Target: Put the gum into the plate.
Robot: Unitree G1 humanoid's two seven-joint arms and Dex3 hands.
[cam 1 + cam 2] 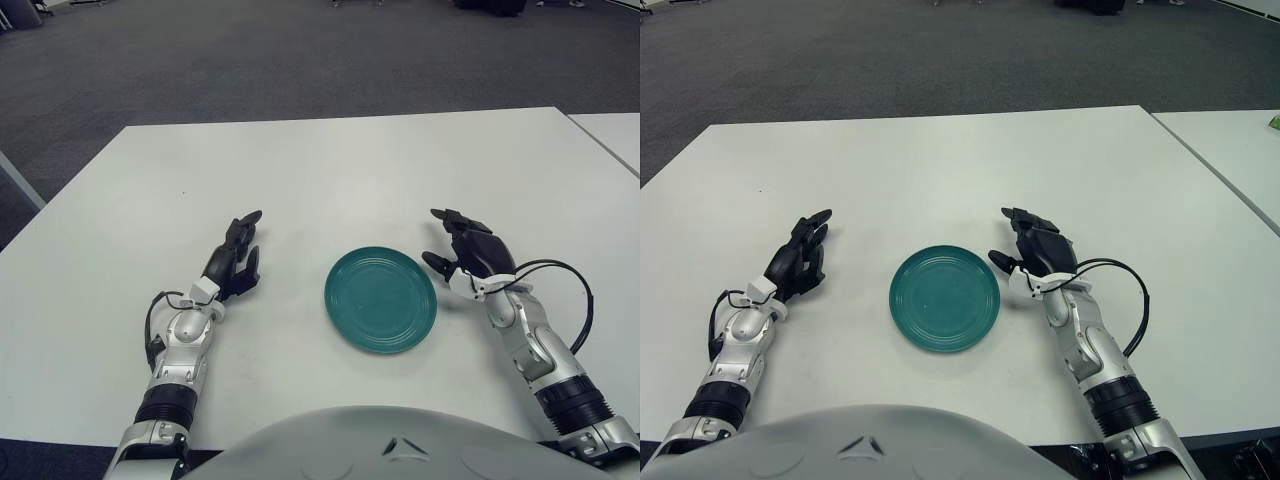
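A round teal plate (380, 300) lies on the white table (330, 170), a little in front of my body, and nothing is on it. I see no gum in either view. My left hand (238, 254) shows to the left of the plate with its fingers stretched forward and holding nothing. My right hand (460, 250) hovers just off the plate's right rim, fingers spread and relaxed, also holding nothing.
A black cable (578, 295) loops out from my right wrist. A second white table (612, 135) adjoins at the far right, with a small green thing (1275, 122) on it. Dark carpet lies beyond the far edge. My torso (400, 445) fills the bottom.
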